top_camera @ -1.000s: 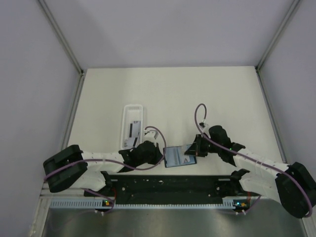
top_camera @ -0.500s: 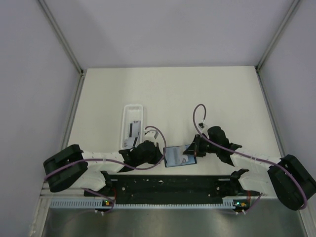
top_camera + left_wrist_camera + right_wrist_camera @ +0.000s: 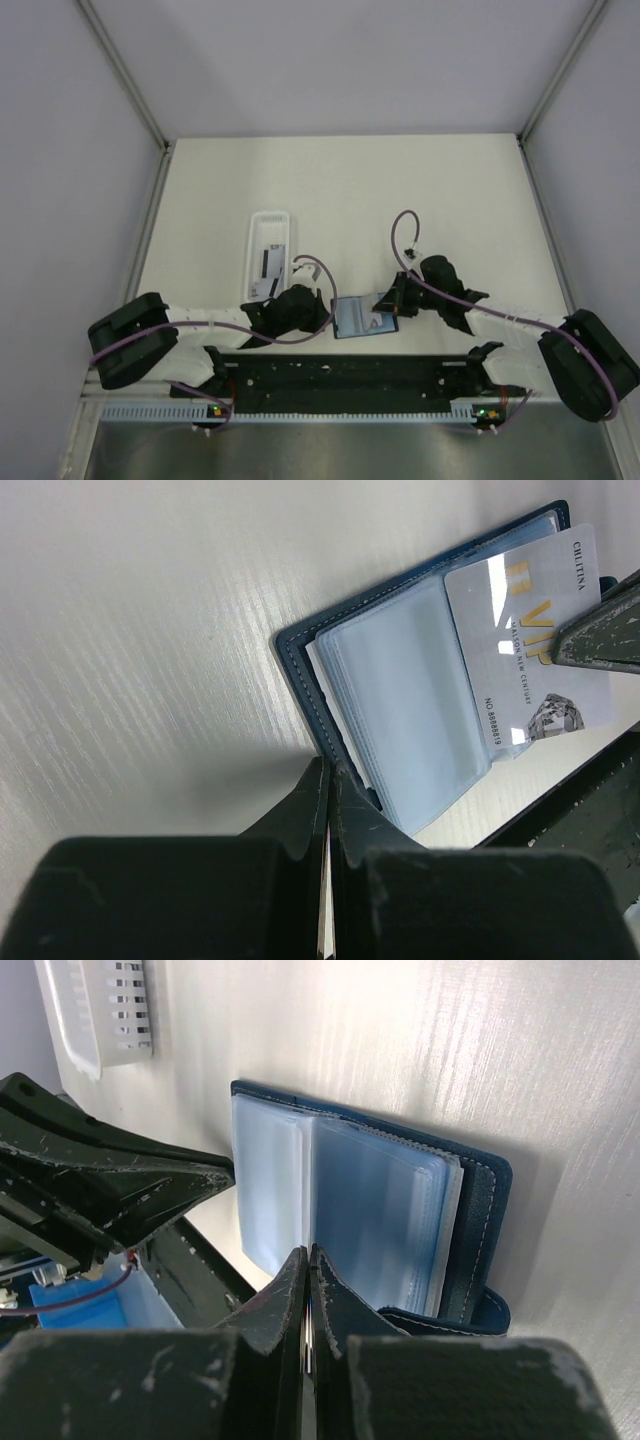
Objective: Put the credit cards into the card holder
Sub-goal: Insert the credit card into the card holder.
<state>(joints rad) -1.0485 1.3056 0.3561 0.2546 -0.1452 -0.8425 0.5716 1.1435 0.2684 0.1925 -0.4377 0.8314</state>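
We see our left arm [image 3: 195, 321] and right arm [image 3: 512, 326] as white links between bulky black joint housings, each trailing a looping purple cable [image 3: 394, 235], while the left gripper [image 3: 326, 775] and right gripper [image 3: 306, 1257] end in scuffed, matt-black wedge fingers flecked with pale scratches.

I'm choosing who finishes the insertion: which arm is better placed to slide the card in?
Right. The right end effector grips the card, already partly over the clear sleeves of the card holder. The left end effector pinches the holder's edge, probably steadying it.
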